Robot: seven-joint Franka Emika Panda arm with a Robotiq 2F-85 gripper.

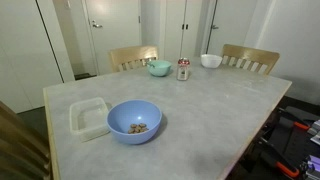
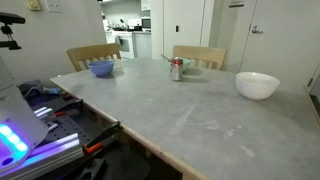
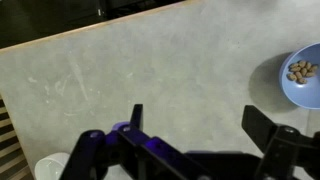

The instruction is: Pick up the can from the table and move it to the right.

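The can stands upright on the far part of the table, between a small teal bowl and a small white bowl. It also shows in an exterior view on the table. My gripper shows only in the wrist view. It is open and empty, hovering over bare tabletop. The can is out of the wrist view, and part of the arm shows at the edge of one exterior view.
A blue bowl with nuts sits near the front, beside a clear plastic container. The white bowl and the blue bowl also show from the other side. Wooden chairs stand at the table's far end.
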